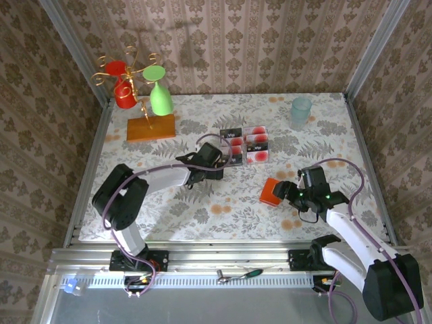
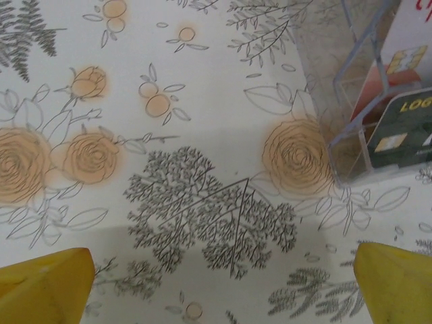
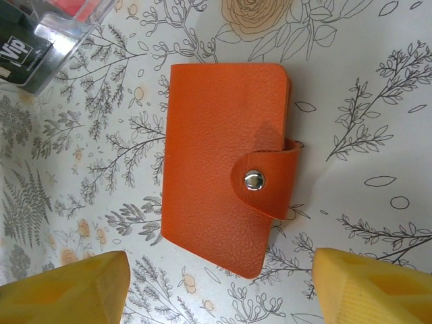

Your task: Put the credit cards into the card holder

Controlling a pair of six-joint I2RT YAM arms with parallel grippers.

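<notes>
Table: a table (image 1: 202, 202) covered in a pale floral cloth is carrying everything.
Card holder: a small orange-red leather folding card holder (image 3: 223, 162) is lying flat and closed on the table, right of centre in the top view (image 1: 271, 192). A round silver snap button (image 3: 254, 180) is fastening its strap.
Credit cards: pale credit cards with red blotches and black strips (image 1: 248, 144) are sitting in a clear plastic tray (image 2: 351, 101) near the middle of the table. They are lying apart from the card holder, beyond it and to its left.
Left gripper: the left gripper (image 2: 216, 290) is hovering low over bare cloth with its yellow fingers spread wide, holding nothing. The tray's corner is lying just ahead on its right.
Right gripper: the right gripper (image 3: 223, 290) is standing wide, holding nothing. Its yellow fingers (image 3: 67, 290) are flanking the card holder's near edge without touching it.
Far side: a pale blue translucent tumbler (image 1: 301, 111) is standing at the far right. An orange wooden block (image 1: 150, 128) at the far left is bearing a gold wire stand with a red cup (image 1: 124, 94) and a green cup (image 1: 160, 99).
</notes>
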